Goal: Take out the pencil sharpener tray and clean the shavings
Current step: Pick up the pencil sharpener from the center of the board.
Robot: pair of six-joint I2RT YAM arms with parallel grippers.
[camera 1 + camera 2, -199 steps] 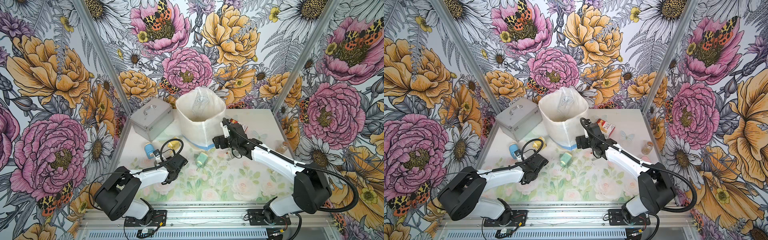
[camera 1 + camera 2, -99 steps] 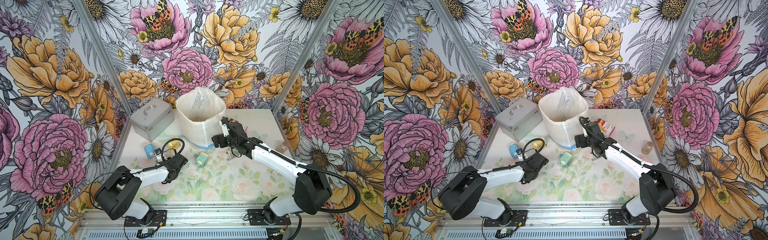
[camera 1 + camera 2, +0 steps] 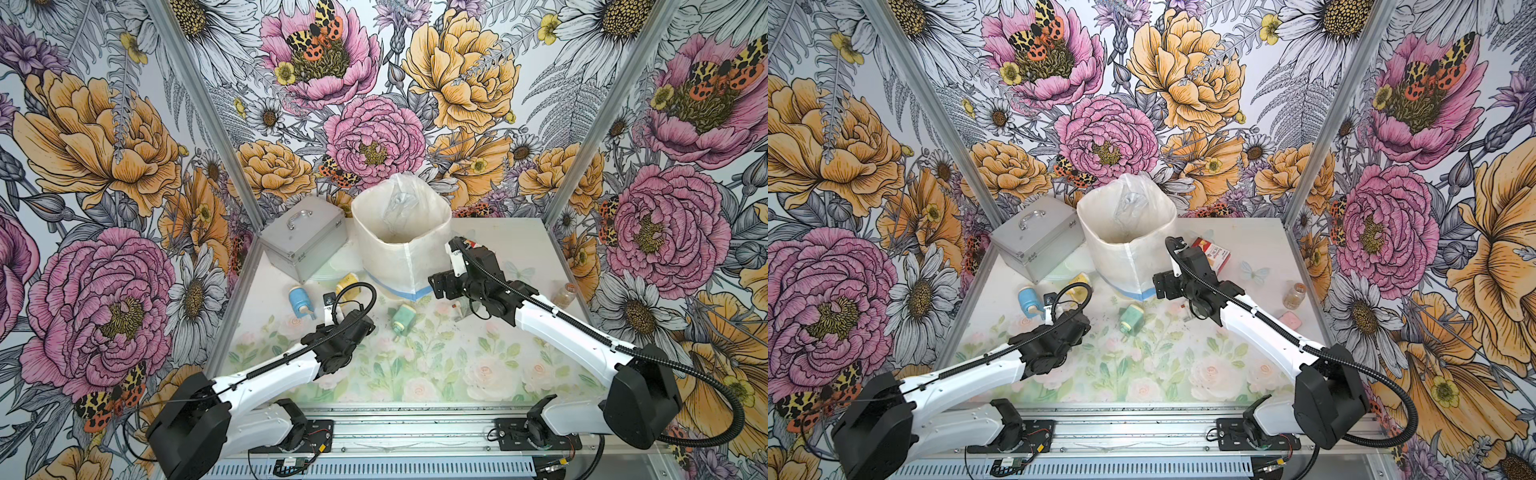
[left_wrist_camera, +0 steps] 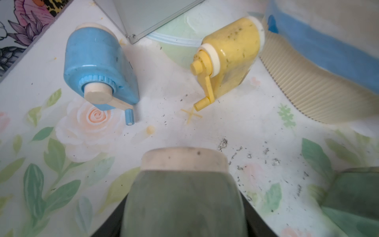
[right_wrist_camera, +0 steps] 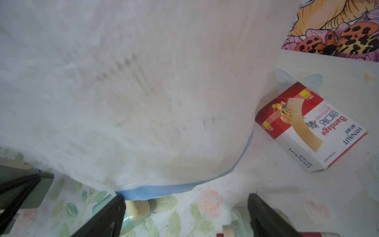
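Observation:
My left gripper point(image 4: 184, 227) is shut on the pencil sharpener tray point(image 4: 184, 184), a translucent green drawer with a cream front, held low over the table. In both top views the gripper point(image 3: 353, 328) hides the tray. The green sharpener point(image 3: 402, 316) lies on its side just to the right, and its body shows in the left wrist view point(image 4: 356, 201). Shavings point(image 4: 222, 143) lie as dark flecks on the table, also below my right gripper point(image 5: 186, 217). That gripper point(image 3: 441, 286) stands open and empty beside the white bin point(image 3: 401, 232).
A blue sharpener point(image 4: 96, 67) and a yellow sharpener point(image 4: 229, 59) stand by the silver case point(image 3: 305, 237). A bandage box point(image 5: 311, 127) lies right of the bin. A small jar point(image 3: 563, 293) and a pink eraser point(image 3: 1289, 321) sit near the right wall.
My left gripper has closed on the tray and lifted it a little. The right gripper has edged slightly up and away from the bin, still open.

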